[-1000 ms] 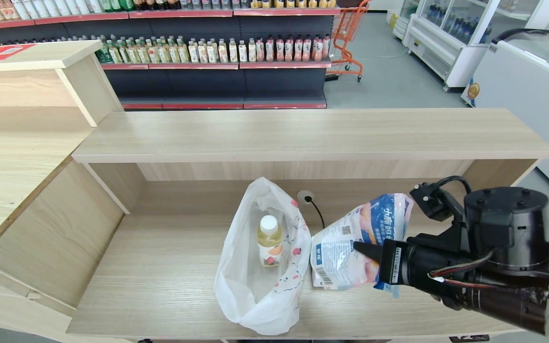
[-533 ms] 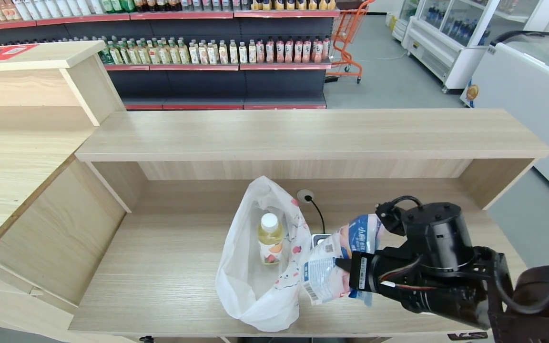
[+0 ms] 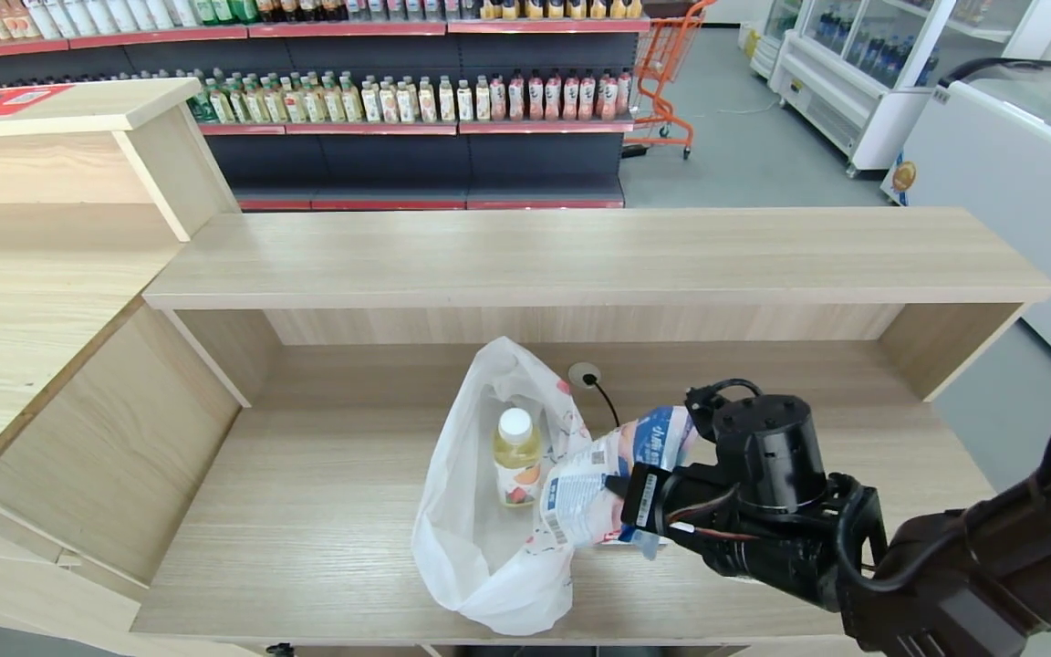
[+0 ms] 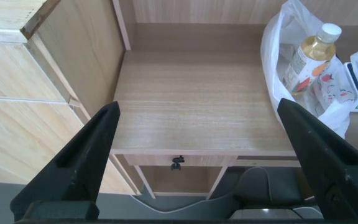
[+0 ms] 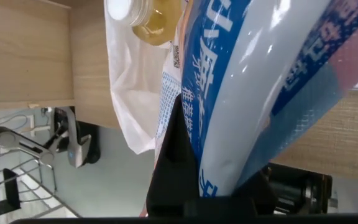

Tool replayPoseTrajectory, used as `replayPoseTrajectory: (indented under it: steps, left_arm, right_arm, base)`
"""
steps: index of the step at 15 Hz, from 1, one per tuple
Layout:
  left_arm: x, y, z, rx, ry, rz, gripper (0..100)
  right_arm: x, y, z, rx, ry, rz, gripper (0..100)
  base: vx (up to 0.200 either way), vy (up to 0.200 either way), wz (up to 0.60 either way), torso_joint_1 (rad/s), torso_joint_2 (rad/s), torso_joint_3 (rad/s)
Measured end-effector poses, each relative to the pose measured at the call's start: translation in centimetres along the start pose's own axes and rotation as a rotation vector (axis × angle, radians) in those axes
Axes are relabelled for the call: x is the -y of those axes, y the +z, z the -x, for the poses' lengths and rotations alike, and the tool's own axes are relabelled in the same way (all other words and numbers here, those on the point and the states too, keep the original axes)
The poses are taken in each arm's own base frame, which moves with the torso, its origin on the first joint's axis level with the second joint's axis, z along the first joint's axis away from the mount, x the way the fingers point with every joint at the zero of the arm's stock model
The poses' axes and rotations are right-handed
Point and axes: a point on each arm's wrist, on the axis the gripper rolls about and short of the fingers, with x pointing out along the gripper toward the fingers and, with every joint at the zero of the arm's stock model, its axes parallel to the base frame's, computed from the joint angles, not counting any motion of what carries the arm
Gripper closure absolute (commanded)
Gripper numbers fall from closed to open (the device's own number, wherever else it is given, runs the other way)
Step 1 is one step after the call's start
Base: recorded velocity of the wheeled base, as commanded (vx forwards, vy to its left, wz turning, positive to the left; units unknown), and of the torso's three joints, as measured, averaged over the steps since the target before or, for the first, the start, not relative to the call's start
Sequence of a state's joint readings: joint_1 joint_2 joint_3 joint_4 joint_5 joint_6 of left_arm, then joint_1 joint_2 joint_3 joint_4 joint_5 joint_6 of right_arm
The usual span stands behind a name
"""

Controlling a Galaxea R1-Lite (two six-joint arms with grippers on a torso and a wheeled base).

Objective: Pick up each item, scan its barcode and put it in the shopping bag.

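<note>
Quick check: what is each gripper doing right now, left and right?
Left gripper: open, holding nothing.
Right gripper: closed on the blue-and-white packet.

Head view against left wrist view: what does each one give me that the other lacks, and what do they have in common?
Head view: the right gripper shut on the blue-and-white packet, holding it at the mouth of the shopping bag; store shelves of bottles and an orange cart behind the counter.
Left wrist view: the left gripper, fingers spread wide and holding nothing, facing the counter's near edge.
Shared: the shopping bag standing open on the counter, the bottle upright inside it, and the packet beside it.
</note>
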State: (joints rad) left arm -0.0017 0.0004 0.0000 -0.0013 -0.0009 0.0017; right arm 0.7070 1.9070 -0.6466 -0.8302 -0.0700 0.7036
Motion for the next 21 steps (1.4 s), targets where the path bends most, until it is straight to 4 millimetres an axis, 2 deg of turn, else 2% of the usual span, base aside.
replayPoseTrajectory:
  steps: [5, 12, 21]
  left_arm:
    - [0.0, 0.0, 0.0, 0.000, 0.000, 0.000, 0]
    - [0.0, 0.0, 0.0, 0.000, 0.000, 0.000, 0]
    - [0.0, 0.0, 0.0, 0.000, 0.000, 0.000, 0]
  right_arm:
    - [0.0, -0.6, -1.7, 0.054, 0.076, -0.038, 100]
    - [1.4, -3.1, -2.5, 0.084, 0.080, -0.035, 100]
    - [1.5, -6.5, -4.1, 0.135, 0.046, -0.019, 100]
  base:
    - [0.000, 0.000, 0.00, 0.000, 0.00, 0.000]
    - [0.000, 0.000, 0.00, 0.000, 0.00, 0.000]
    - [0.000, 0.000, 0.00, 0.000, 0.00, 0.000]
